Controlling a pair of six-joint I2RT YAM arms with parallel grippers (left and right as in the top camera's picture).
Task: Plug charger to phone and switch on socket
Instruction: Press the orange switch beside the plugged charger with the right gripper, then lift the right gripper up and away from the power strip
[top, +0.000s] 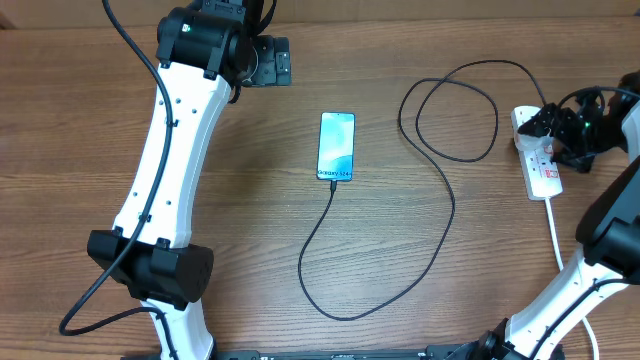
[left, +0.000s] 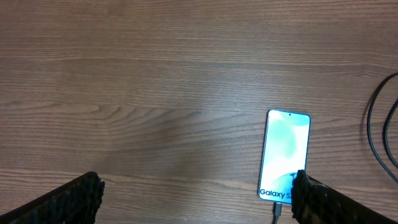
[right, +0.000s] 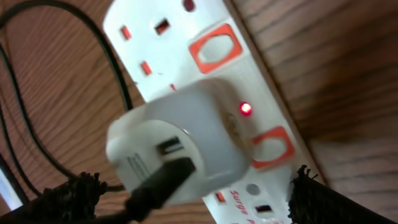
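The phone (top: 336, 147) lies flat mid-table with its screen lit; in the left wrist view the phone (left: 285, 155) shows black text at its near edge. The charger (top: 440, 235) is a thin black cable. Its connector tip (left: 277, 211) sits in the phone's near edge, and its other end (right: 158, 183) enters a white adapter (right: 186, 140) plugged into the socket (right: 273, 93). A small red light (right: 246, 109) glows on the socket. My right gripper (right: 194, 193) hangs open just above the adapter and socket (top: 541, 165). My left gripper (left: 198, 196) is open above bare wood, left of the phone.
The charger's slack forms loops (top: 450, 110) between phone and socket, and a long bend (top: 340, 312) near the front edge. The socket's white cord (top: 556, 240) runs toward the front right. The left arm (top: 170, 150) stretches along the table's left side.
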